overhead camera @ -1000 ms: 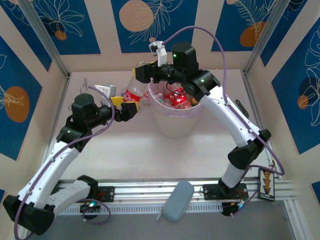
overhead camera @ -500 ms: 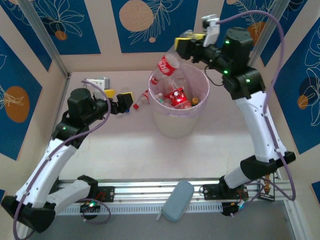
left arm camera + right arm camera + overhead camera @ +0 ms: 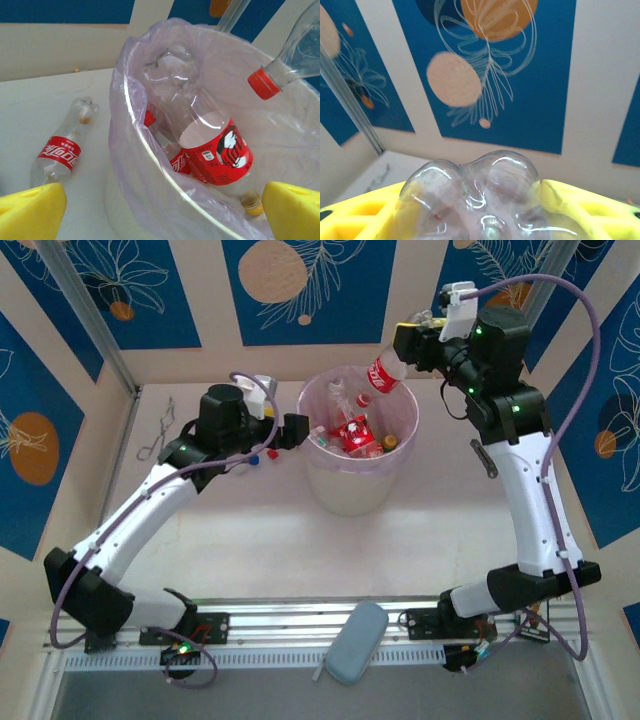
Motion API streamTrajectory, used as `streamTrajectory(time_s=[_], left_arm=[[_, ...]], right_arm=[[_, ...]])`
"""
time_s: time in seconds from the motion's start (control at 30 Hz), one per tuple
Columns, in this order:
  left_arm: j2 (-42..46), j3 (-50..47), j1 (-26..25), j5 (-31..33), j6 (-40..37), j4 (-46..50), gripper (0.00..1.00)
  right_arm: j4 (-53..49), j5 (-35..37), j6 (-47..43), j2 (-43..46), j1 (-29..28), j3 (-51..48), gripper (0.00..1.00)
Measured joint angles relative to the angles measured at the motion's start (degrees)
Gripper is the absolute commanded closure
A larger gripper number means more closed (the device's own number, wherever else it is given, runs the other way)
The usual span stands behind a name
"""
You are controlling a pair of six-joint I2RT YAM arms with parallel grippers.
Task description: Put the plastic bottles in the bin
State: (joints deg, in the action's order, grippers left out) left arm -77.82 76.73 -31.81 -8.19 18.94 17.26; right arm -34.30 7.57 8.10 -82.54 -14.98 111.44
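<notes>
The bin stands mid-table, translucent and lilac-tinted, with several plastic bottles lying inside. My right gripper hovers above the bin's far right rim, shut on the base of a clear red-labelled bottle whose red cap tilts down toward the bin. That bottle's lobed base sits between the yellow fingers. My left gripper is open at the bin's left rim, nothing between its yellow fingers. Another red-labelled bottle lies on the table left of the bin.
Metal forceps lie at the far left of the table. A grey-blue pouch rests on the rail at the near edge. Small red and blue caps show under my left arm. Patterned walls close in three sides.
The right arm has swung the held bottle up and rightward, from the bin's left side to above its far right rim. The left arm has reached rightward to the bin's left rim.
</notes>
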Motion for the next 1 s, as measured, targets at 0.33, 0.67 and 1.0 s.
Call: streamTrajectory(time_s=[0.33,0.67,1.0], left_arm=[[-5.2,1.0,-1.3,0.3,0.2,-0.4,0.07],[-6.7,1.8,-1.7,0.3,0.3,-1.8,0.1],[-6.9,1.8,-1.7,0.3,0.3,-2.3,0.11]], right_arm=[[-11.0,4.2,-6.4,-6.3,-1.2,4.5,0.45],[-15.7,-0.9,-8.3,-11.6,1.3,7.5,0.45],[-23.4,-6.3,-11.6,-21.7,1.7,13.2,0.43]])
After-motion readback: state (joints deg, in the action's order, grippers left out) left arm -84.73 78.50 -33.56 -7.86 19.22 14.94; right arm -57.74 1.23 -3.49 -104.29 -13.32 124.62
